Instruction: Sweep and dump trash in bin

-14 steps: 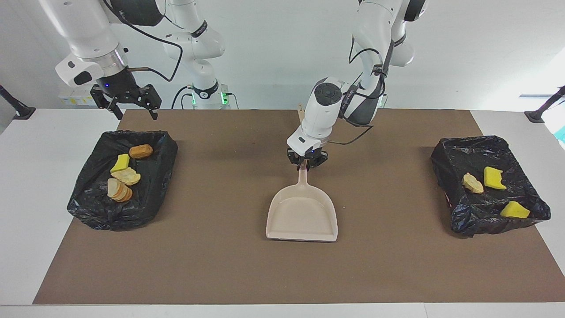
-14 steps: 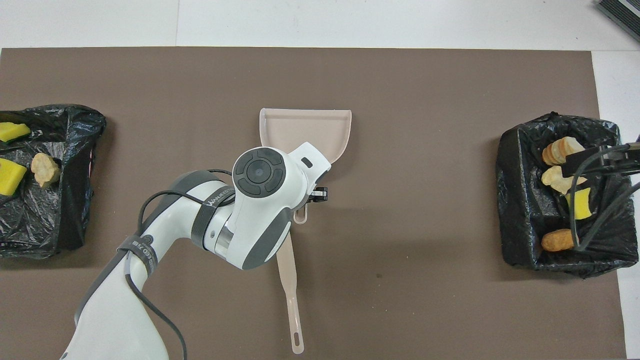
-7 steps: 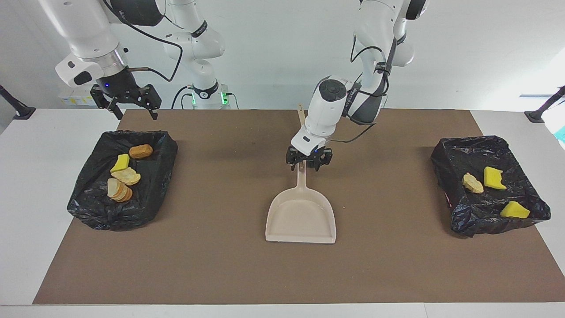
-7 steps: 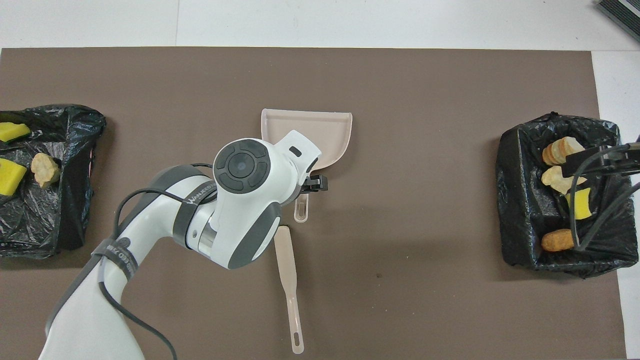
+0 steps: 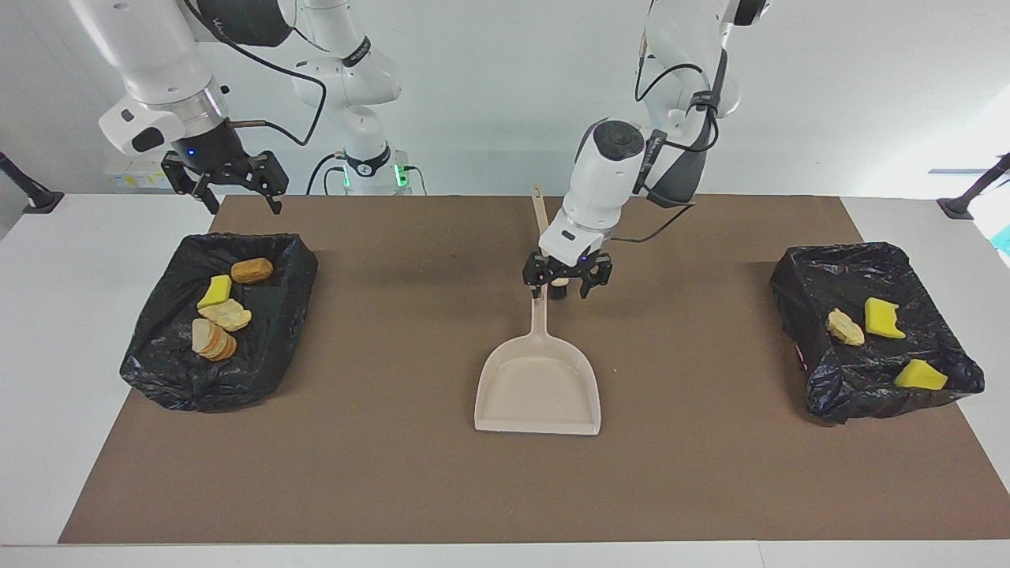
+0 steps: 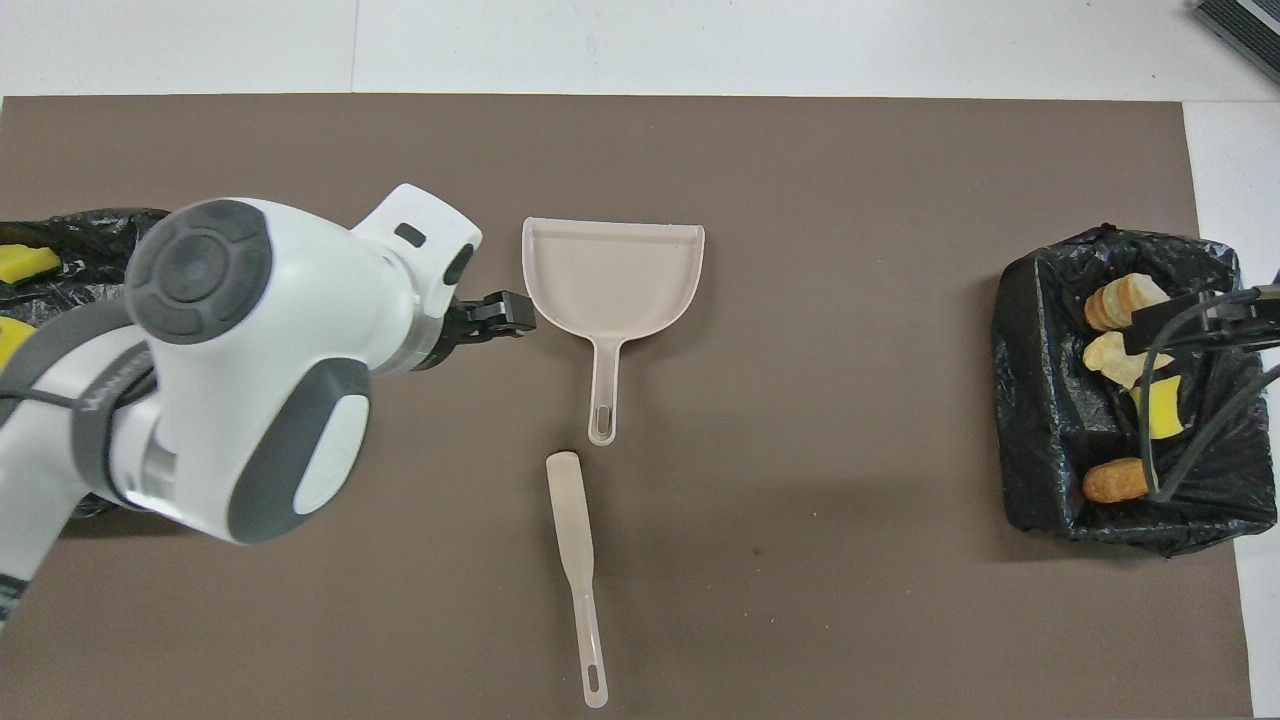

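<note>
The left gripper (image 5: 566,282) hangs open beside the dustpan's tray. The brush (image 6: 577,568) lies nearer the robots than the dustpan. The right gripper (image 5: 227,183) hangs open over the table (image 5: 426,237) beside a bin (image 5: 286,304) holding trash (image 5: 223,313); another bin (image 5: 797,292) sits at the left arm's end.

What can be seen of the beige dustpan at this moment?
The dustpan is one piece of beige, plastic-looking material: a shallow tray with raised side walls, an open flat lip and a slim handle with a hanging slot. It is empty and lies flat on the brown mat at mid-table, handle toward the robots, lip away. Nothing grips it; the left gripper, open, is beside the tray. The brush lies apart, nearer the robots.
</note>
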Action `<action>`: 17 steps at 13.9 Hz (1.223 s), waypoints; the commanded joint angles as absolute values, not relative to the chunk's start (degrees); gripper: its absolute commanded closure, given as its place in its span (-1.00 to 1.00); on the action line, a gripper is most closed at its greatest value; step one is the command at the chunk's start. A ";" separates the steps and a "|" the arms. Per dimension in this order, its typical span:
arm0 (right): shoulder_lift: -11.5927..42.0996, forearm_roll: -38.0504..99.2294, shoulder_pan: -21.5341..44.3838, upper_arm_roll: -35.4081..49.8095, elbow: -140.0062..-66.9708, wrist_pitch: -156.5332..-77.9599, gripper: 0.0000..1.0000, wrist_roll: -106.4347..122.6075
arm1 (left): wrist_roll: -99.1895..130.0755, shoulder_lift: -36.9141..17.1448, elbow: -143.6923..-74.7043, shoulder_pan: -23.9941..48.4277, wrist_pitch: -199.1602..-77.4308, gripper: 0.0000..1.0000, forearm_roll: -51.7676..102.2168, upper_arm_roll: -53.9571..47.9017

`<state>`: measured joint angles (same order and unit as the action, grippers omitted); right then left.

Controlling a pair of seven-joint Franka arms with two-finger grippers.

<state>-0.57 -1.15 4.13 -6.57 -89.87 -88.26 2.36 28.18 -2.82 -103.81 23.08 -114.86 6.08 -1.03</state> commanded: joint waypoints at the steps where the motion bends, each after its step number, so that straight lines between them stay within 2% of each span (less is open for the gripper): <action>1: -0.79 -0.09 3.78 -6.50 -89.56 -87.45 -1.00 1.32 | 18.85 1.31 -105.03 17.42 -108.74 -1.00 6.15 -1.49; 6: -0.79 -0.09 3.78 -6.50 -89.56 -87.36 -1.00 1.41 | 8.62 2.81 -104.94 8.45 -99.94 -1.00 6.07 -1.49; 14: -0.79 -0.09 3.69 -6.50 -89.56 -87.36 -1.00 1.41 | -11.43 6.94 -104.59 -0.44 -97.65 -1.00 4.13 -1.05; 17: -0.79 -0.09 3.69 -6.50 -89.56 -87.36 -1.00 1.41 | -9.50 5.98 -97.15 0.26 -95.03 -1.00 -2.26 -1.32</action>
